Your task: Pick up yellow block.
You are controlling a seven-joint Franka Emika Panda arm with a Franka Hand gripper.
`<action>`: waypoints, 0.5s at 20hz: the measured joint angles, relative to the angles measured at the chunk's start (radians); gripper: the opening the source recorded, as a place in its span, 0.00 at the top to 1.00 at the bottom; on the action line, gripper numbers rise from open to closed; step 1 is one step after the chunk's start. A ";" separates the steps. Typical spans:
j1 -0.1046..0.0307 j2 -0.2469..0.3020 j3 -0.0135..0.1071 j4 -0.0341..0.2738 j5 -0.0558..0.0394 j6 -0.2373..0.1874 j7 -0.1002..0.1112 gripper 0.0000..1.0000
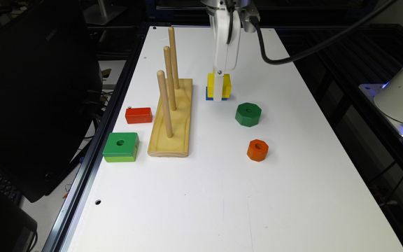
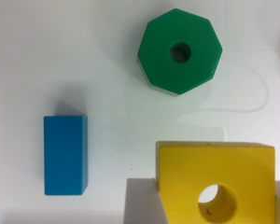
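Note:
The yellow block (image 1: 226, 85) (image 2: 214, 168), square with a round hole in its top, sits between the white fingers (image 2: 140, 203) of my gripper (image 1: 219, 95) (image 2: 214, 205), which is shut on its two sides. In the wrist view it looks large and close to the camera, seemingly raised a little off the white table (image 1: 222, 196). In the exterior view the gripper hangs straight down at the table's far middle, one finger crossing the block's front.
A small blue block (image 1: 209, 95) (image 2: 65, 155) lies on the table close by. A green octagon (image 1: 248, 114) (image 2: 179, 51) and an orange octagon (image 1: 257, 150) lie nearer. The wooden peg base (image 1: 171, 122), a red block (image 1: 138, 115) and a green square block (image 1: 121, 147) stand toward the exterior view's left.

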 joint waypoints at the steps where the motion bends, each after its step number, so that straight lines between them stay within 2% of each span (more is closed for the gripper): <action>1: -0.001 0.001 0.000 0.000 0.0000 0.000 0.000 1.00; 4: -0.001 -0.002 0.000 0.001 0.0001 0.000 0.000 1.00; 6: -0.001 -0.026 0.001 0.006 0.0043 -0.020 -0.002 1.00; 10: -0.002 -0.098 0.006 0.007 0.0307 -0.089 -0.016 1.00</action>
